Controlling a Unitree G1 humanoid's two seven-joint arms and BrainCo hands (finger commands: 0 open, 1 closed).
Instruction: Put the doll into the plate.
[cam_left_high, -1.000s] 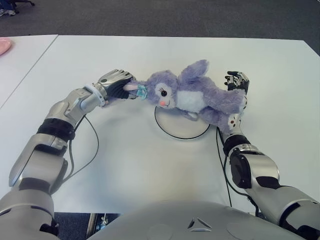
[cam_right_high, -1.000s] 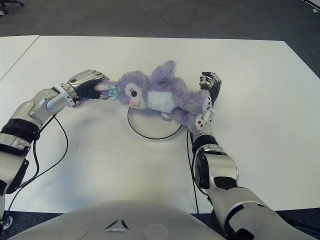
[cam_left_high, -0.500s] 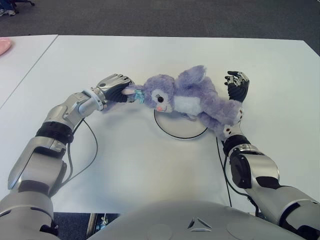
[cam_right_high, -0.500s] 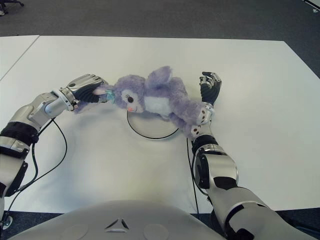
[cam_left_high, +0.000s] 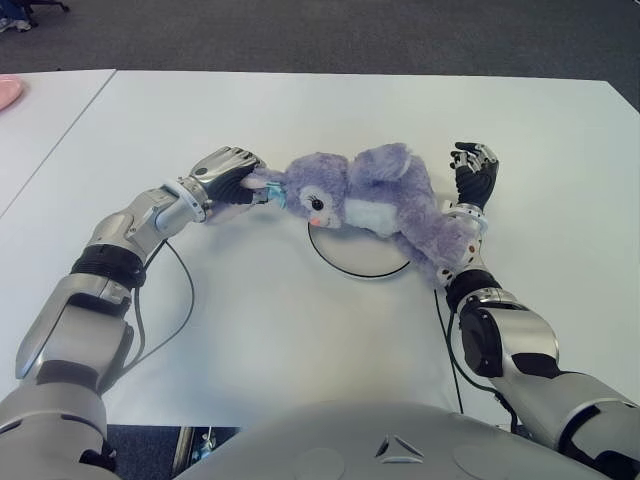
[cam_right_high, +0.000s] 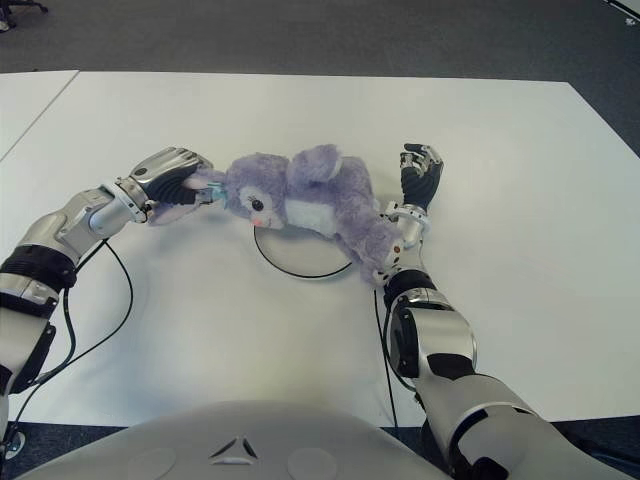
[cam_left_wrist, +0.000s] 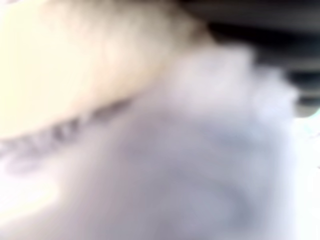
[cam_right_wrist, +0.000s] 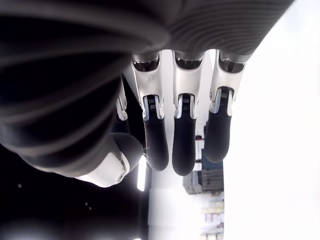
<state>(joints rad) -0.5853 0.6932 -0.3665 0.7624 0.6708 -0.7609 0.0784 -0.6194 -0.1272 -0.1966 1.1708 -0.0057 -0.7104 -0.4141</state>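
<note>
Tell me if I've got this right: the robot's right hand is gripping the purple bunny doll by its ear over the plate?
Not quite: the left hand grips the doll by its ear over the plate, as the left eye view shows. The right hand, beside the doll's legs, is open and holds nothing.

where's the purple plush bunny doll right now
In the eye views the purple plush bunny doll lies mid-table across the far rim of the white round plate, its ear gripped by the left hand; its feet lie against the right forearm, below the open right hand.
</note>
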